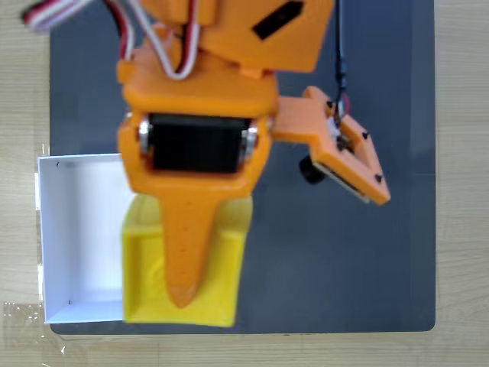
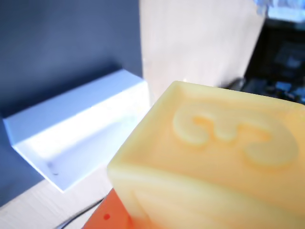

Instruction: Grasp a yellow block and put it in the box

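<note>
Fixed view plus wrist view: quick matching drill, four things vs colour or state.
Things:
1. yellow block
2. box
3. mat
4. gripper

Descriptions:
A. dark grey, lies on the light wood table
B. orange, finger across the block's top in the fixed view
C. white, open top, nothing on the visible floor
D. raised "3" on one face in the wrist view

Pairs: 1-D, 2-C, 3-A, 4-B
</note>
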Controlling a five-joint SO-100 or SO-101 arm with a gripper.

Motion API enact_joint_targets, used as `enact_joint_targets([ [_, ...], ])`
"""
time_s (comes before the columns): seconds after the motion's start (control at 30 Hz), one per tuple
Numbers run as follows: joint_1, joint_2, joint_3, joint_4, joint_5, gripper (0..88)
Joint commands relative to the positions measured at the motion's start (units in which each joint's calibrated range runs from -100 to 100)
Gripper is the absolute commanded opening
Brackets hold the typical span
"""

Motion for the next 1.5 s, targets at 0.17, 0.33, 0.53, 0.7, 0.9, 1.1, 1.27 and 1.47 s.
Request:
enact_joint_targets([
  [0.17, 11.1, 9.9, -3.9, -15.5, 0.3, 24.5],
  [0.33, 13.3, 16.5, -4.0, -16.1, 0.3, 24.7],
  [0.53, 14.6, 22.7, -4.0, -16.3, 0.3, 25.0],
  [0.7, 14.4, 26.1, -4.0, -16.3, 0.3, 25.0],
  [0.9, 13.5, 28.1, -3.7, -15.5, 2.7, 25.3],
  [1.1, 13.3, 27.9, -3.6, -15.5, 4.8, 35.6],
  [1.27, 13.3, 27.5, -3.2, -15.5, 5.0, 43.8],
  [1.47, 13.5, 24.1, -3.8, -15.4, 4.5, 43.7],
])
